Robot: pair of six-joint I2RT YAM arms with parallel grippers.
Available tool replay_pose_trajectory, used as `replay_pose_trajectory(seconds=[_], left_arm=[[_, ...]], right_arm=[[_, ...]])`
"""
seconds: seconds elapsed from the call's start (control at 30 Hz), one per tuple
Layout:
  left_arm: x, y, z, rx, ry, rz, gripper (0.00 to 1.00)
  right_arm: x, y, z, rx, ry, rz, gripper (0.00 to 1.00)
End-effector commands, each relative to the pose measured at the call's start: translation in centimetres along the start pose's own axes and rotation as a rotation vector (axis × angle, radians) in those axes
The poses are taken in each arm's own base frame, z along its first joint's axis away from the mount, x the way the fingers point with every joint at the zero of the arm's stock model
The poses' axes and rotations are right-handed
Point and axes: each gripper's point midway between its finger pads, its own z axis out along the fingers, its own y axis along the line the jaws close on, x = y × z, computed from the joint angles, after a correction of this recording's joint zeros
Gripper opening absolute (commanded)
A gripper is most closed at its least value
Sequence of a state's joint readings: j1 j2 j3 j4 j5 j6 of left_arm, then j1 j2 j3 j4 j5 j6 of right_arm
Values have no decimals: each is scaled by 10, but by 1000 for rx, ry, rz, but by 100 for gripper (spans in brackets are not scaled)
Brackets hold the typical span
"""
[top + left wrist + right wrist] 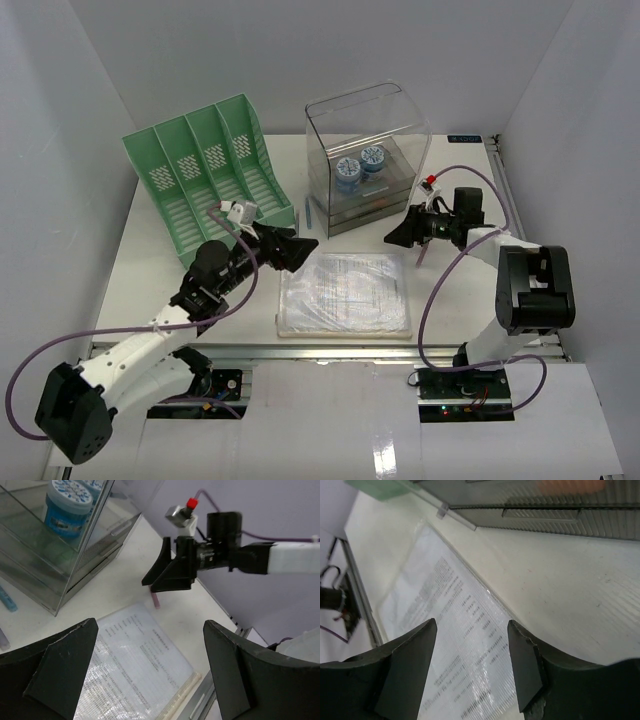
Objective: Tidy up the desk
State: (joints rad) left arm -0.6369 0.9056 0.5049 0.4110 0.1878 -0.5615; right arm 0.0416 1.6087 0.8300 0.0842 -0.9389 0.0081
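The desk point(450, 290) is a white tabletop. A stack of printed sheets in a clear sleeve point(345, 293) lies at its front middle. My left gripper point(300, 246) hovers over the sleeve's back left corner, open and holding nothing. In the left wrist view the sheets point(135, 665) lie below the left gripper point(150, 625). My right gripper point(397, 236) hangs low by the sleeve's back right corner, in front of the drawer box, open and empty. The right wrist view shows the printed sleeve point(450, 630) beneath the right gripper point(472, 625).
A green slotted file rack point(210, 175) stands at the back left. A clear plastic drawer box point(365, 160) with blue tubs point(360, 165) stands at the back middle. A blue pen point(309, 213) lies left of the box. A pink pen point(156, 600) lies under my right gripper.
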Motion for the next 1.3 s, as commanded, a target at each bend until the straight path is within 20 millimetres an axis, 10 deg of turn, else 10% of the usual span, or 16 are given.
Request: replay_pose_trajectory(seconds=[0.0, 0.47, 1.27], left_arm=[[-10, 3, -25, -54, -67, -41, 98], [32, 52, -72, -259, -122, -252, 98], [33, 53, -75, -260, -135, -275, 98]], right_arm=[[-39, 5, 14, -89, -181, 280, 67], [-68, -42, 46, -156, -412, 558, 35], [-54, -70, 59, -17, -418, 631, 38]])
